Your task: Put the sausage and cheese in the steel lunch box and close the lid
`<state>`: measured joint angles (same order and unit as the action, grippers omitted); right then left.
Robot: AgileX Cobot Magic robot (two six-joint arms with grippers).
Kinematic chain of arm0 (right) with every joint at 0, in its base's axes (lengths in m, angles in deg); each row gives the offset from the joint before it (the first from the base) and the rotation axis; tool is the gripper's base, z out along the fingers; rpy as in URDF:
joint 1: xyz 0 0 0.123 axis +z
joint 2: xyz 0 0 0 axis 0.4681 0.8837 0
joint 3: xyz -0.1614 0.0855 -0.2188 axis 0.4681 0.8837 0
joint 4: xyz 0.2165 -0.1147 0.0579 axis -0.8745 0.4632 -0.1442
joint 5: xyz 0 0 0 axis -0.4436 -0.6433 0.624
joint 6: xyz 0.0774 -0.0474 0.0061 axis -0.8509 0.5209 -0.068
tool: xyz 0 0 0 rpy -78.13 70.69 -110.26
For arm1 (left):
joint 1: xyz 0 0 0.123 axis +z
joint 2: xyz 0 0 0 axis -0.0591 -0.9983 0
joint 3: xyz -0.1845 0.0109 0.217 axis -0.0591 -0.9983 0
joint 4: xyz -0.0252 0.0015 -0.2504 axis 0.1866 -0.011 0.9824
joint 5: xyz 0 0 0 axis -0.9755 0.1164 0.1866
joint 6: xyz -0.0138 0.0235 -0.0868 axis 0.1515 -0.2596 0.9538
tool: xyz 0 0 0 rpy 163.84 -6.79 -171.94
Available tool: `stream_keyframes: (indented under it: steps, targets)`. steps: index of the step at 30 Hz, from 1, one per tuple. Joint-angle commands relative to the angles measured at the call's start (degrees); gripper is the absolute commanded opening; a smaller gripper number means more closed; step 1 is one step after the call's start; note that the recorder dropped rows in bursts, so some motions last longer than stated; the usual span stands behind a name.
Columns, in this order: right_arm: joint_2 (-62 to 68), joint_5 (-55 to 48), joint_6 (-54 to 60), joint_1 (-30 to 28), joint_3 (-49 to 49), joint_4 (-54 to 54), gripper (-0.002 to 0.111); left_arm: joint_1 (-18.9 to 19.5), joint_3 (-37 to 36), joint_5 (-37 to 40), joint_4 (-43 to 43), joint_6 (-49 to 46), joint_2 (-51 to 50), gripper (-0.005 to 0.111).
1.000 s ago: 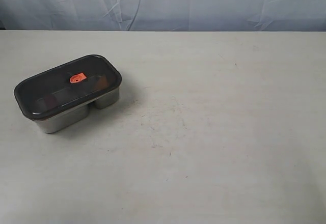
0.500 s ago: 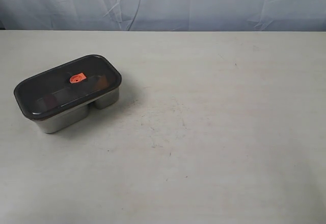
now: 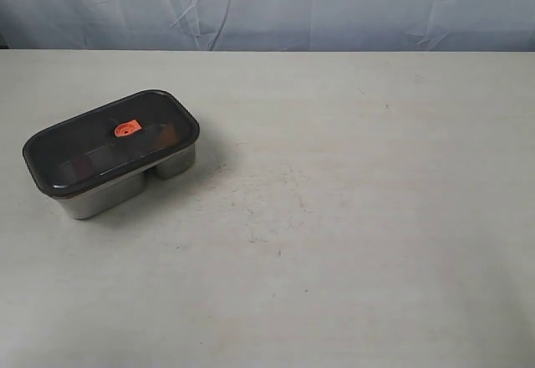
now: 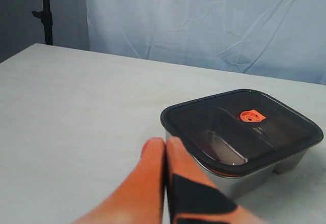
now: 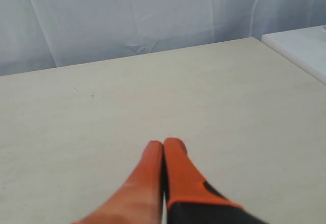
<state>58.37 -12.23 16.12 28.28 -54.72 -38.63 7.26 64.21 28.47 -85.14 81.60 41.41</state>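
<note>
Resting at the middle left of the exterior frame, the box (image 3: 100, 202) stands on the tabletop (image 3: 351, 217). The dark lid (image 3: 84, 146) sits flat on it and covers it fully, and an orange tab (image 3: 127, 129) is at the lid's centre. Through the dark lid I cannot make out the sausage or the cheese. The left hand (image 4: 165, 143) is clenched, fingers pressed together and grasping nothing, pointing toward the box. The right hand (image 5: 163, 145) is clenched too, also grasping nothing, above the tabletop.
</note>
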Motion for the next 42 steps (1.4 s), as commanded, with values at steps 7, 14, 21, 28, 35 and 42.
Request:
stream_keyframes:
  steps: [7,14,21,28,35,42]
  targets:
    - [-0.4,0.3,0.2,-0.4,0.1,0.0,-0.001,-0.5,-0.2,-1.5,-1.5,0.1,0.4,0.0]
    - [-0.4,0.3,0.2,-0.4,0.1,0.0,-0.001,-0.5,-0.2,-1.5,-1.5,0.1,0.4,0.0]
    - [-0.4,0.3,0.2,-0.4,0.1,0.0,-0.001,-0.5,-0.2,-1.5,-2.6,0.1,0.4,0.0]
    - [-0.4,0.3,0.2,-0.4,0.1,0.0,-0.001,-0.5,-0.2,-1.5,-2.7,0.1,0.4,0.0]
    - [-0.4,0.3,0.2,-0.4,0.1,0.0,-0.001,-0.5,-0.2,-1.5,-2.7,0.1,0.4,0.0]
    - [-0.4,0.3,0.2,-0.4,0.1,0.0,-0.001,-0.5,-0.2,-1.5,-2.7,0.1,0.4,0.0]
